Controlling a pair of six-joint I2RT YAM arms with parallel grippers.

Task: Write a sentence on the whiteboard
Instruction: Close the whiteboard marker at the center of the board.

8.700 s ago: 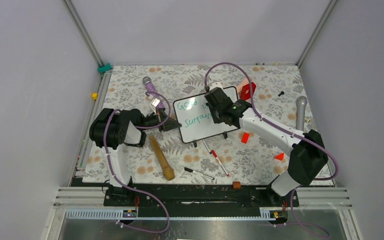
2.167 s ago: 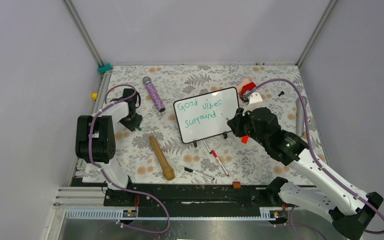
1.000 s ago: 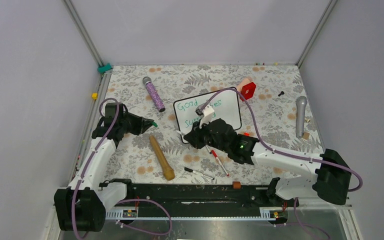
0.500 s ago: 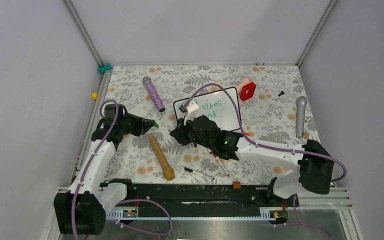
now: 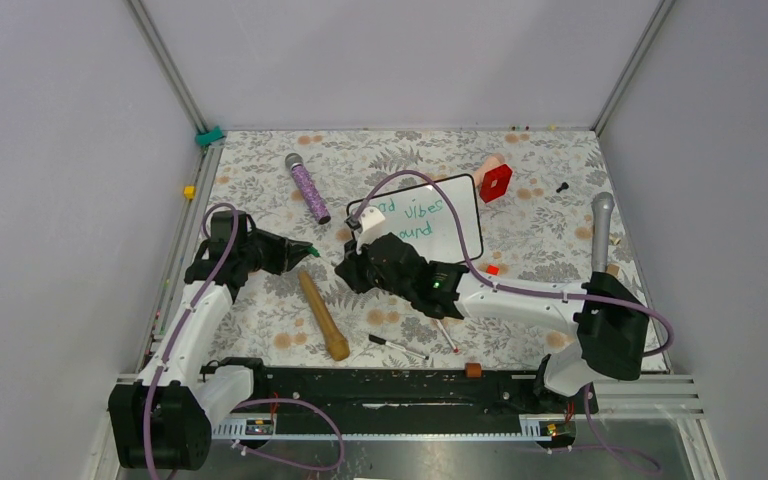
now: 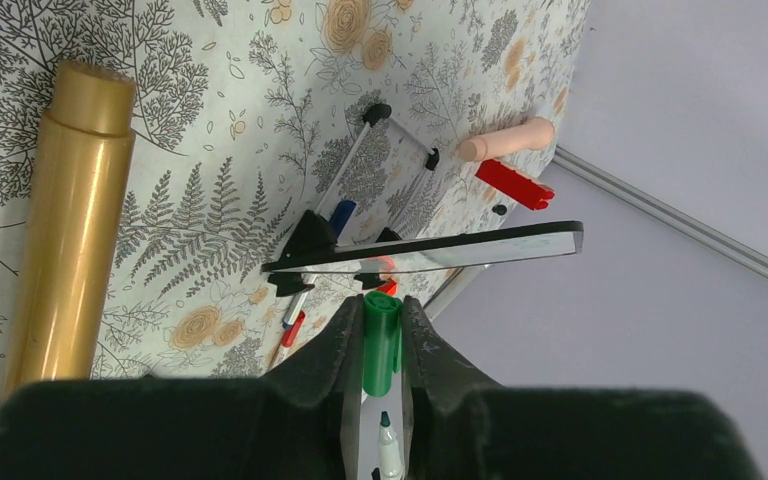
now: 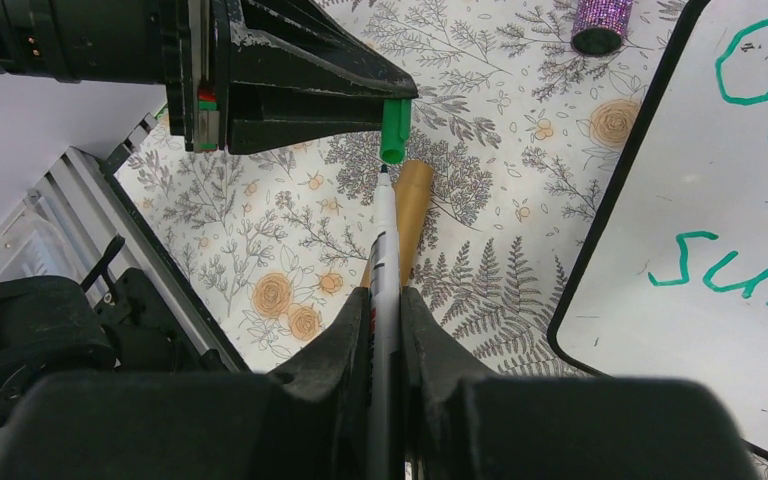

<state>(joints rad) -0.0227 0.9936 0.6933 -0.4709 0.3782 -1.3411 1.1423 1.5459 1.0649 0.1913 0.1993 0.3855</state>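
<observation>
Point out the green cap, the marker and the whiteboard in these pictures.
cap (image 7: 393, 128): right wrist view, on its green side.
marker (image 7: 383, 250): right wrist view, on its white barrel.
whiteboard (image 5: 457, 234): top external view, on its bare lower right surface.

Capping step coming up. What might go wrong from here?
1. The marker tip sits just short of the green cap and looks slightly off its centre. Pushing in could catch the rim and twist either one in its grip.
2. A missed tip could ink the left end effector.
3. The arm behind the right end effector hangs over the whiteboard. Its cable might smear the sentence or nudge the board.
</observation>
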